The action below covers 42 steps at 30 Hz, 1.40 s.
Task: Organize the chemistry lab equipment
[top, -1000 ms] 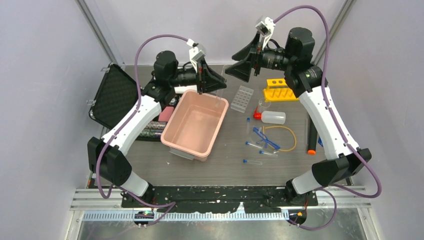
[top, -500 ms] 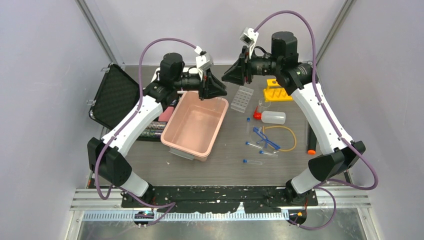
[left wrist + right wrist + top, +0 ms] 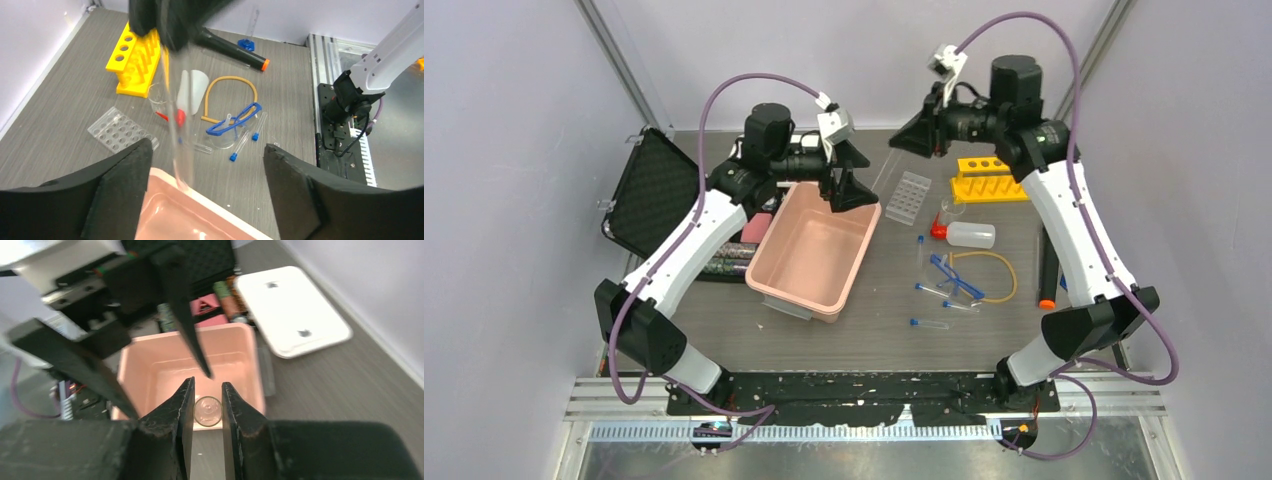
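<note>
My right end effector (image 3: 207, 390) grips the clear tube (image 3: 207, 411) above the pink tub (image 3: 150, 365)'s rim — left end effector (image 3: 207, 147) wide, leaving one carrier.

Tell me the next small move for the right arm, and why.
Probably lift the clear tube up and back, out of the left claw, toward the yellow tube rack. The right claw is shut on the tube's end, the left claw stands open around it, and the tube's lower tip hangs near the pink tub rim, so it looks free to go.
</note>
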Motion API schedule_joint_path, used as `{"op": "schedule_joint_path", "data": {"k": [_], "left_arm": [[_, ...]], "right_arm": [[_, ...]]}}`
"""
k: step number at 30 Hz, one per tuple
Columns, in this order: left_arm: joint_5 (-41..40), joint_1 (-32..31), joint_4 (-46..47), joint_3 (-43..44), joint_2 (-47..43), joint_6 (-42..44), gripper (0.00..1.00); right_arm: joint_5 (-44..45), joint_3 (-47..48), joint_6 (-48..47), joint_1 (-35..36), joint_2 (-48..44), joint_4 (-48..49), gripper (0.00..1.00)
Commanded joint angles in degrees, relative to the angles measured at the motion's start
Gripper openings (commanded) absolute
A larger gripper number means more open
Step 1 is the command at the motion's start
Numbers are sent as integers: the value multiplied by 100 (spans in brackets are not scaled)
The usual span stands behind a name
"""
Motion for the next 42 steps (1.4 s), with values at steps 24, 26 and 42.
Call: {"op": "schedule_joint_path", "data": {"k": [24, 26, 42], "left_arm": [[-1764, 1187, -95, 37, -559, -917, 100], [-1780, 1195, -82, 37, -564, -912, 100], [-1806, 1214, -17, -95, -552, -938, 100]], "right_arm": [[3305, -266, -295, -2768, 1071, 1819, 5], [3296, -472, -274, -2768, 1082, 1998, 5], [3125, -815, -154, -2734, 1431, 2503, 5]]}}
